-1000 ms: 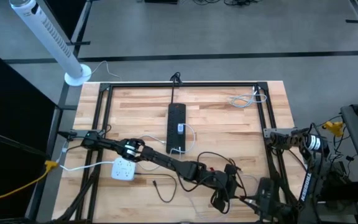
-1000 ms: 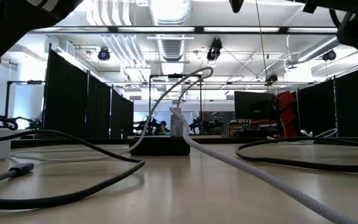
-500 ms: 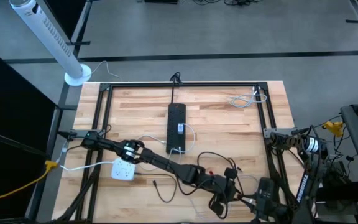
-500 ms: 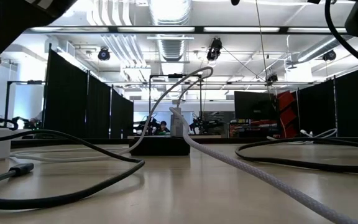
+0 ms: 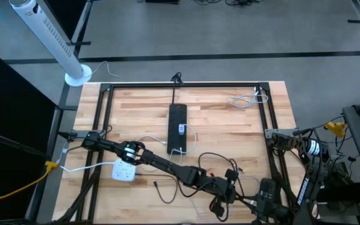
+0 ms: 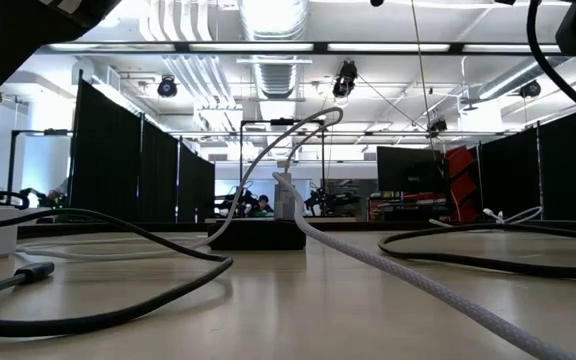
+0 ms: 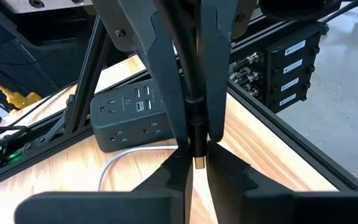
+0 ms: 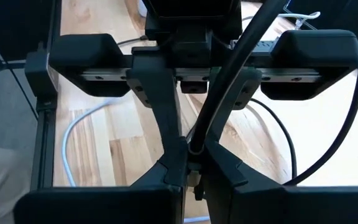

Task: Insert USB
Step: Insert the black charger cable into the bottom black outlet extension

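Both grippers pinch the black cable near the table's front edge, left gripper (image 7: pixel 196 134) right at the USB plug (image 7: pixel 199 160), right gripper (image 8: pixel 194 152) farther back, so imo line up w/ the black power block ports b4 pushing.

Cable (image 7: pixel 191 93) between left pincer (image 7: pixel 196 149) fingers

Left gripper (image 7: pixel 196 146) pads mostly cover the USB plug (image 7: pixel 199 163) (only its tip peeks out), cable runs off-frame.
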Controlling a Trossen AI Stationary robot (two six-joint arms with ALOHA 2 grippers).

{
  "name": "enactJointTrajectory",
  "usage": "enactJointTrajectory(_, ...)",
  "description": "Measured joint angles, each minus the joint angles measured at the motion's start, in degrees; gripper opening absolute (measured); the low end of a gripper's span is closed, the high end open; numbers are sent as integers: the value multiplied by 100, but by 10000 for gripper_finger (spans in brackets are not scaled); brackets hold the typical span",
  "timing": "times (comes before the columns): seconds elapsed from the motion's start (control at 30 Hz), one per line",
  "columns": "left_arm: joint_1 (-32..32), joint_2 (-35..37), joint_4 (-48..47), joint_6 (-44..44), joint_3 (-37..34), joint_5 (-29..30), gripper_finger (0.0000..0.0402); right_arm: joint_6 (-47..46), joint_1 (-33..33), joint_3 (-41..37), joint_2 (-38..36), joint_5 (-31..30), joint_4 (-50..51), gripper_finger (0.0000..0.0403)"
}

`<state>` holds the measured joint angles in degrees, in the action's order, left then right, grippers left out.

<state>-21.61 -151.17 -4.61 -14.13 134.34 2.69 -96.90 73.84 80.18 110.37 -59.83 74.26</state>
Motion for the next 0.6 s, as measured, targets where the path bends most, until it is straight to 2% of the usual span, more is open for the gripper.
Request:
enactJointTrajectory(0.17,-4,0,3,2,0,-15,50,-11,0,0,5,13,2,17)
enactJointTrajectory(0.33,-4,2,3,2,0,16,9,-18,0,0,7,20,-6,17)
enactJointTrajectory(0.6,-9,55,-239,-33,0,25,7,36,-3,0,13,57,-27,17)
